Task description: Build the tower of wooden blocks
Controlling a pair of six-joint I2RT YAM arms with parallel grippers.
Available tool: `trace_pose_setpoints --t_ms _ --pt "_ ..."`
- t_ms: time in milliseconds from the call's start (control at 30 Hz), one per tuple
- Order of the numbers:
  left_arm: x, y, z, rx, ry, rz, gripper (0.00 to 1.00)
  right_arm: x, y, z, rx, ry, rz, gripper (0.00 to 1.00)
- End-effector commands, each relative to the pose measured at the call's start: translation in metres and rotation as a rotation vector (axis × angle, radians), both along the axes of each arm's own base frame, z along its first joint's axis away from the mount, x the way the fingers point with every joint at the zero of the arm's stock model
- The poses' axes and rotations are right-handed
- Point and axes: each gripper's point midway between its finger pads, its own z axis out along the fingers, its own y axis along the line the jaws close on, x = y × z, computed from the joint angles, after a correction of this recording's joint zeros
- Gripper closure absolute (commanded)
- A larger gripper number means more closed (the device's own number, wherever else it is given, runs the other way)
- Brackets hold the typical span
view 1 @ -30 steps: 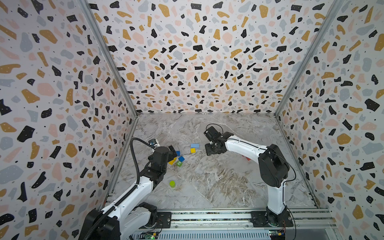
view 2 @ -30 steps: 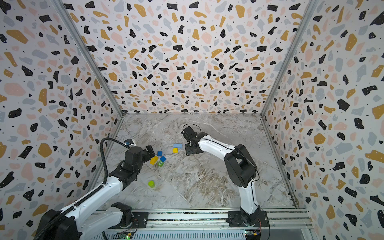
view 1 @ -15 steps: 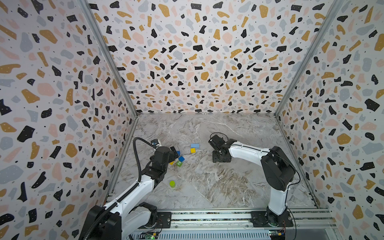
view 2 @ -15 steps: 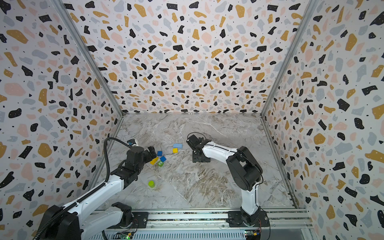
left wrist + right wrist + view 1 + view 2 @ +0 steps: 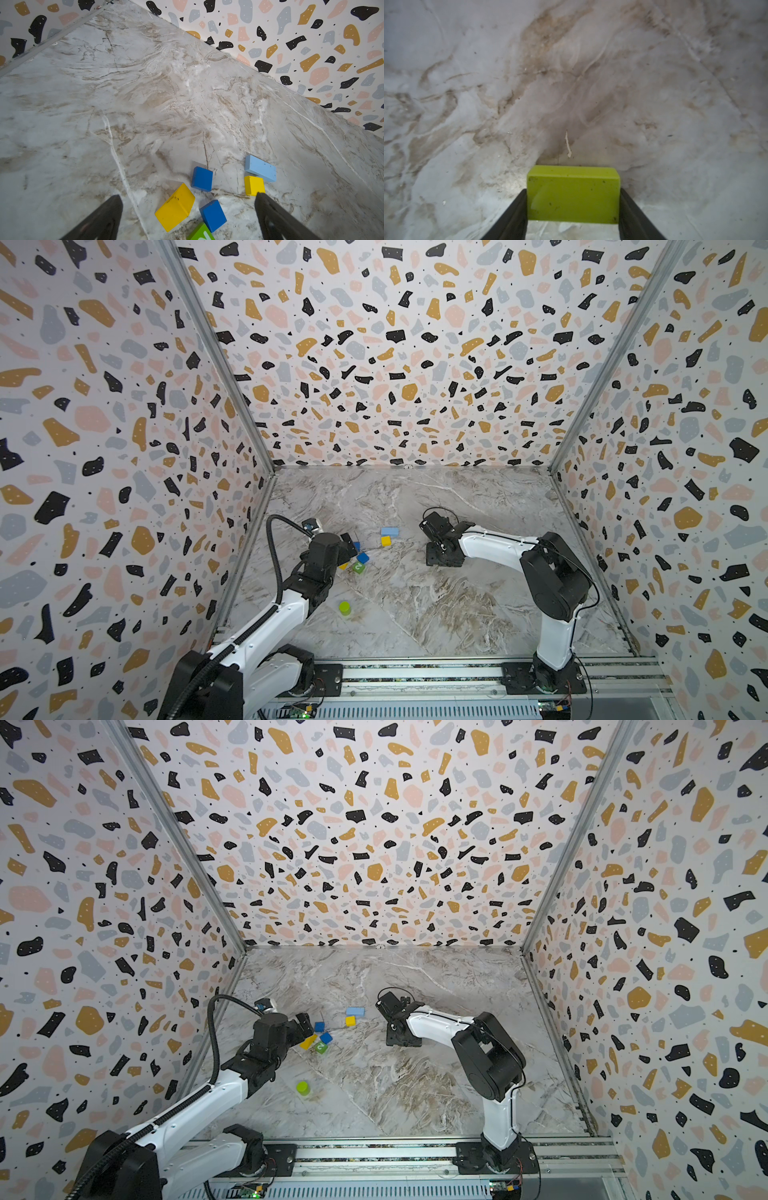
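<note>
The wood blocks (image 5: 325, 1038) lie in a single layer on the marble desk (image 5: 415, 614), except one. A lime green bar (image 5: 573, 195) is clamped between the fingers of the right hand (image 5: 443, 559), low over the desk and well to the right of the blue cubes. Whether it touches the surface cannot be told.

The left hand (image 5: 187, 196) hangs with its jaws spread wide and empty over a cluster: a yellow bar (image 5: 175, 207), two blue cubes (image 5: 202, 179) and a green lettered cube (image 5: 200, 232). A light blue bar (image 5: 260, 168) lies just beside a small yellow cube (image 5: 254, 185). A lime cylinder (image 5: 344, 607) stands alone, well apart from the cluster.
</note>
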Motion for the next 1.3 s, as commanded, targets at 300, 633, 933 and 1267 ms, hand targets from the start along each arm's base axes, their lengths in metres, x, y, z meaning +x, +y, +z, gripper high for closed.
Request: trace_pose_setpoints --t_ms 300,633,933,1267 --pt "0.006 0.001 0.015 -0.004 -0.043 0.005 0.0 0.001 0.0 0.021 0.016 -0.027 0.027 0.25" --pt "0.003 -0.009 0.011 -0.007 -0.01 -0.05 0.0 0.005 -0.04 0.082 0.024 -0.154 0.039 0.25" --pt "0.012 -0.06 0.042 0.06 -0.013 -0.173 0.0 0.0 -0.126 0.111 0.22 -0.264 -0.131 0.34" --pt "0.015 -0.103 0.036 0.143 0.04 -0.249 0.0 -0.002 -0.184 0.073 0.411 -0.294 -0.328 0.87"
